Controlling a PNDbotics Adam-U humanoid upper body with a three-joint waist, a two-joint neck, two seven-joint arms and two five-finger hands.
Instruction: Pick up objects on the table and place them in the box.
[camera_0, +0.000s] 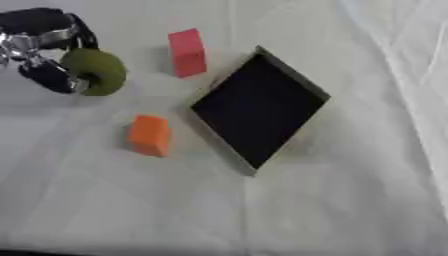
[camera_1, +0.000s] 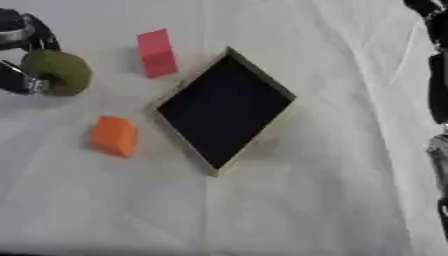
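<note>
My left hand (camera_0: 45, 70) is at the upper left, its fingers curled round an olive-green rounded object (camera_0: 98, 71) held just above the white cloth. A red block (camera_0: 187, 52) stands to the right of it. An orange block (camera_0: 150, 135) lies lower down, left of the box. The box (camera_0: 302, 82), a shallow tray with a black inside and a pale rim, sits turned like a diamond in the middle; nothing shows inside it. Part of my right arm (camera_1: 437, 85) runs along the right edge of the right eye view; its hand is out of sight.
A white cloth (camera_0: 332, 210) with folds covers the whole table. A raised fold (camera_0: 394, 55) runs down the upper right side.
</note>
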